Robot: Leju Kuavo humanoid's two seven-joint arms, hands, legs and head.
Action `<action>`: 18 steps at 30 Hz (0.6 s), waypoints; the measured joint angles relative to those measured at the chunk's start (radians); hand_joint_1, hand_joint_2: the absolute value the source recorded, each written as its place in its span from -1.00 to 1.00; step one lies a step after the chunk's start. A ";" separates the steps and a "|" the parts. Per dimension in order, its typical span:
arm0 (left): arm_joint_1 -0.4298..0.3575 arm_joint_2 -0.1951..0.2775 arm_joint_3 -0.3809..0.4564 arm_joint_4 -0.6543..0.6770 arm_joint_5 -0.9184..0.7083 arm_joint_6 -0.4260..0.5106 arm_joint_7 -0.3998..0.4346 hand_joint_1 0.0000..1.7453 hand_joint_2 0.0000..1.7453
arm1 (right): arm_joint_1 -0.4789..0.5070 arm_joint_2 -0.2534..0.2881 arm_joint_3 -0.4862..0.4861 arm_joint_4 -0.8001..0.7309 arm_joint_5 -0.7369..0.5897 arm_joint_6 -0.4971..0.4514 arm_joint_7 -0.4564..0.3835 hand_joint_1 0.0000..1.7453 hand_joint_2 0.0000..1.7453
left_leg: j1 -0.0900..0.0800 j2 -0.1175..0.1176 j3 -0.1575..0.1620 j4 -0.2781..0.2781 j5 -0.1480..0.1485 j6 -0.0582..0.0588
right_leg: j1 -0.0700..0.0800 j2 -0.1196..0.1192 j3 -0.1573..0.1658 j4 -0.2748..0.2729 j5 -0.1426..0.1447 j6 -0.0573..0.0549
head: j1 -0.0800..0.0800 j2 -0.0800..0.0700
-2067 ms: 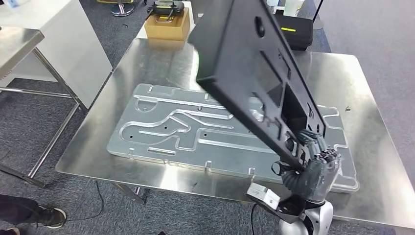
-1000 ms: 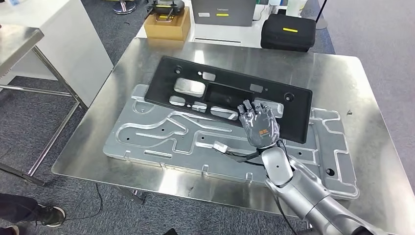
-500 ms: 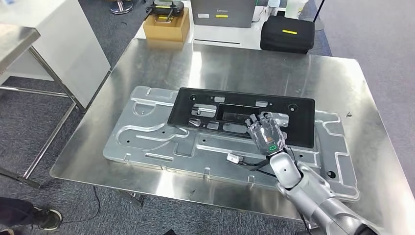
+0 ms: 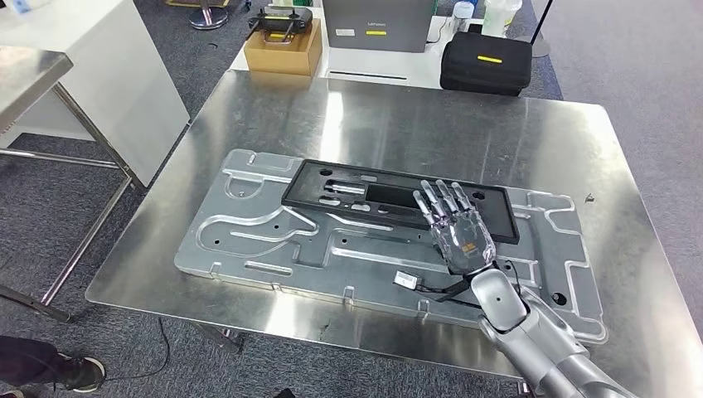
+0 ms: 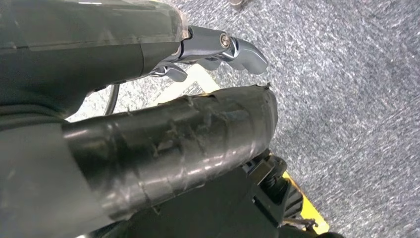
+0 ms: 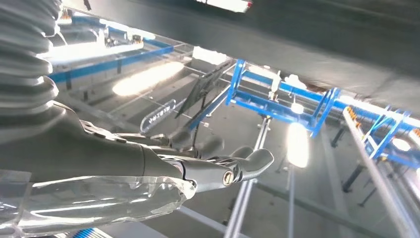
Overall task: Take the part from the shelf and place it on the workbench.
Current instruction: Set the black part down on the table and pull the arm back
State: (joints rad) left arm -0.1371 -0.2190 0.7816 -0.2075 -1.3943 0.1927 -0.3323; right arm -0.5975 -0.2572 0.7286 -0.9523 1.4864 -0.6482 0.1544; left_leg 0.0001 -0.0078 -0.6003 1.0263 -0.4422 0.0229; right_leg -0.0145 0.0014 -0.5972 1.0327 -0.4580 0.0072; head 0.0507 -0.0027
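The black part (image 4: 348, 195), a long flat frame with cut-outs, lies flat on the silver fixture plate (image 4: 265, 240) on the steel workbench (image 4: 414, 116). My right hand (image 4: 454, 220) hovers over the part's near right edge, palm turned down and fingers spread, holding nothing. In the right wrist view the right hand (image 6: 198, 168) stretches out against ceiling lights and blue beams. My left hand (image 5: 223, 47) hangs over grey carpet with its fingers extended and nothing in them.
Beyond the workbench stand a cardboard box (image 4: 286, 46), a grey case (image 4: 377, 25) and a black bag (image 4: 485, 62). A white cabinet (image 4: 108, 75) and a second steel table (image 4: 25, 75) are at the left. A person's shoe (image 4: 79, 371) is on the carpet.
My right hand held the part tilted up, lowered it onto the fixture plate, slid it into place and let go. The hand now lies palm down, free of the part.
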 joint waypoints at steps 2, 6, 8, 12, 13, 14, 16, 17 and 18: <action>0.003 0.001 0.000 0.000 0.003 0.001 0.000 -1.00 -1.00 | 0.028 -0.010 -0.028 -0.039 0.000 -0.007 -0.007 -1.00 -1.00 | 0.002 0.001 -0.019 0.048 -0.036 -0.009 | -0.005 -0.001 0.006 -0.009 0.006 -0.013 | -0.002 0.000; 0.012 0.003 0.000 0.000 0.019 0.010 -0.005 -1.00 -1.00 | 0.114 -0.048 -0.077 -0.135 0.000 -0.030 -0.013 -1.00 -1.00 | 0.009 0.002 -0.116 0.270 -0.140 -0.020 | -0.006 -0.004 0.006 -0.011 0.007 -0.020 | -0.004 0.000; 0.018 0.005 0.001 0.000 0.028 0.016 -0.009 -1.00 -1.00 | 0.174 -0.077 -0.099 -0.208 0.000 -0.039 -0.005 -1.00 -1.00 | 0.012 0.003 -0.099 0.239 -0.106 -0.021 | -0.007 -0.004 0.007 -0.009 0.004 -0.017 | -0.005 0.000; 0.020 0.007 0.005 0.000 0.038 0.020 -0.016 -1.00 -1.00 | 0.250 -0.124 -0.137 -0.331 0.000 -0.045 0.005 -1.00 -1.00 | 0.011 0.001 0.013 0.015 -0.021 -0.013 | -0.005 0.000 0.004 -0.001 -0.002 0.000 | -0.004 0.000; 0.020 0.008 0.006 0.000 0.039 0.020 -0.017 -1.00 -1.00 | 0.263 -0.133 -0.145 -0.354 0.000 -0.045 0.005 -1.00 -1.00 | 0.009 0.001 0.017 0.004 -0.024 -0.008 | -0.004 0.001 0.004 -0.002 -0.001 0.006 | -0.004 0.000; 0.021 0.008 0.008 0.000 0.040 0.021 -0.017 -1.00 -1.00 | 0.282 -0.141 -0.155 -0.381 0.000 -0.045 0.002 -1.00 -1.00 | 0.007 0.000 0.017 0.003 -0.021 -0.002 | -0.005 0.001 0.005 -0.004 0.000 0.013 | -0.004 0.000; 0.023 0.009 0.011 0.000 0.043 0.025 -0.019 -1.00 -1.00 | 0.345 -0.151 -0.194 -0.464 0.000 -0.045 -0.017 -1.00 -1.00 | 0.008 -0.002 0.021 -0.005 -0.016 0.013 | -0.009 0.000 0.004 0.005 -0.012 0.024 | -0.003 0.000; 0.024 0.010 0.014 0.000 0.046 0.028 -0.020 -1.00 -1.00 | 0.382 -0.152 -0.223 -0.517 -0.001 -0.045 -0.035 -1.00 -1.00 | 0.009 -0.002 0.023 -0.009 -0.014 0.021 | -0.010 0.000 -0.007 0.031 -0.031 0.028 | -0.003 0.000; 0.026 0.010 0.016 0.000 0.050 0.031 -0.022 -1.00 -1.00 | 0.420 -0.146 -0.256 -0.573 -0.003 -0.045 -0.066 -1.00 -1.00 | 0.010 -0.002 0.025 -0.013 -0.012 0.026 | -0.010 0.000 -0.028 0.078 -0.060 0.029 | -0.003 0.000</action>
State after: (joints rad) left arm -0.1113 -0.2091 0.7973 -0.2075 -1.3446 0.2233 -0.3538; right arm -0.1777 -0.4034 0.4725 -1.5249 1.4836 -0.6937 0.0879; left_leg 0.0100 -0.0100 -0.5756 1.0138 -0.4544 0.0492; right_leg -0.0244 0.0010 -0.6252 1.1110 -0.5183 0.0365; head 0.0480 -0.0027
